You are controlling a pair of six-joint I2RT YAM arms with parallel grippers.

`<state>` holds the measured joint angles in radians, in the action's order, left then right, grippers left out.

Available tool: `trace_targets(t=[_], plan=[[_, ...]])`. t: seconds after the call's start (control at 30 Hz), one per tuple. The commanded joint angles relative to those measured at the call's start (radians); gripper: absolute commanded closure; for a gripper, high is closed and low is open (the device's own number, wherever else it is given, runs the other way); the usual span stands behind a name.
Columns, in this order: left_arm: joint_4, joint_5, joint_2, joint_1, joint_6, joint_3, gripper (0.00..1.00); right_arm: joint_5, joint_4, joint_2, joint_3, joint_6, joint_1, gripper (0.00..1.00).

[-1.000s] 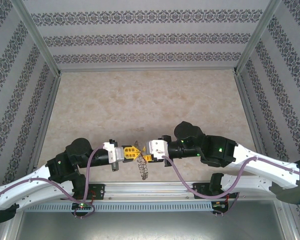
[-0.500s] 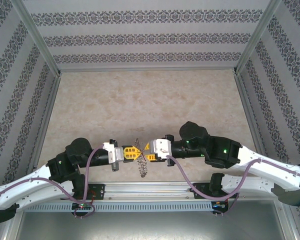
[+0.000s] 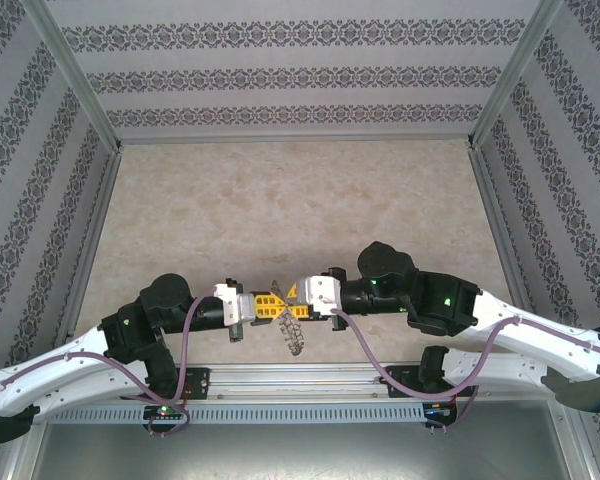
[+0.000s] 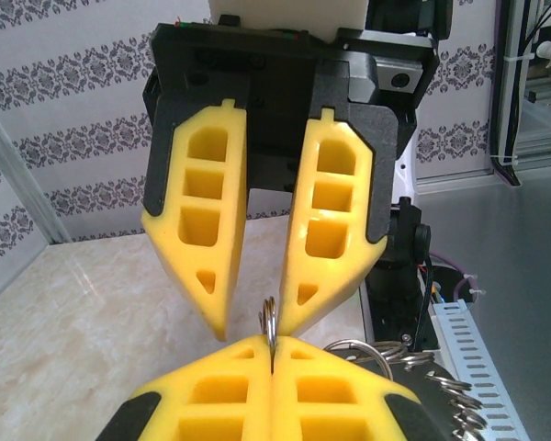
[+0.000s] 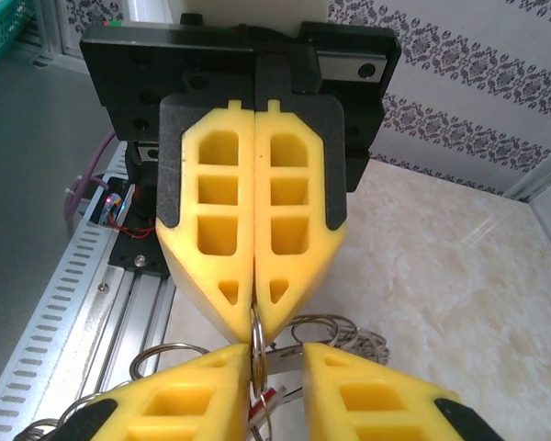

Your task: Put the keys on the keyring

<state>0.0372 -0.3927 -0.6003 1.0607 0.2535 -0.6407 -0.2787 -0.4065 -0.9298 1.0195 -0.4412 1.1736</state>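
Observation:
The keyring (image 4: 270,320) is a thin silver ring standing on edge, and my left gripper (image 4: 272,342) is shut on it. In the right wrist view the keyring (image 5: 257,342) sticks out of the left gripper (image 5: 255,312) and lies against one finger (image 5: 211,386) of my right gripper (image 5: 275,354). The right jaws stand a little apart around it. The key's red head (image 5: 263,401) shows low between those fingers, under the ring; whether it is gripped is hidden. From above, both grippers meet tip to tip, left gripper (image 3: 270,303) and right gripper (image 3: 298,297).
More silver rings and a fine chain (image 3: 293,335) dangle from the keyring over the near table edge. Loose rings (image 5: 363,333) hang beside the fingers. An aluminium rail (image 3: 310,378) and purple cables (image 3: 355,345) run just below. Patterned walls (image 3: 300,80) enclose the marble tabletop (image 3: 290,210).
My left gripper has shifted right toward the right gripper. The right gripper drew back to the right, then came slightly left again. The hanging chain has swung rightward.

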Motion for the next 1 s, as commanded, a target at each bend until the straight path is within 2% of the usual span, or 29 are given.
trace_targets(t=[0.0,0.1,0.27,0.33,0.5,0.57,0.67,0.77,0.97], plan=[[-0.035,-0.020,0.023,0.008,-0.007,-0.027,1.00,-0.018,0.017,0.017,-0.016,0.019,-0.011,0.79],[-0.029,-0.021,0.025,0.008,-0.005,-0.030,1.00,-0.017,0.017,0.021,-0.019,0.021,-0.013,0.83],[0.000,0.011,0.017,0.008,0.002,-0.041,1.00,-0.007,0.003,0.016,-0.010,0.013,-0.014,1.00],[0.065,0.058,-0.010,0.008,0.021,-0.072,1.00,0.003,-0.009,0.015,0.001,0.005,-0.014,1.00],[0.200,0.153,-0.110,0.009,0.062,-0.146,0.80,0.061,-0.063,-0.024,0.048,-0.025,-0.012,1.00],[0.233,0.181,-0.144,0.011,0.081,-0.164,0.79,0.077,-0.086,-0.046,0.067,-0.034,-0.007,1.00],[0.252,0.191,-0.174,0.017,0.094,-0.179,0.83,0.093,-0.101,-0.067,0.087,-0.041,-0.003,1.00],[0.254,0.193,-0.183,0.021,0.098,-0.178,0.99,0.113,-0.114,-0.078,0.096,-0.050,0.000,1.00],[0.234,0.171,-0.163,0.024,0.083,-0.157,1.00,0.152,-0.148,-0.097,0.109,-0.064,0.006,1.00]])
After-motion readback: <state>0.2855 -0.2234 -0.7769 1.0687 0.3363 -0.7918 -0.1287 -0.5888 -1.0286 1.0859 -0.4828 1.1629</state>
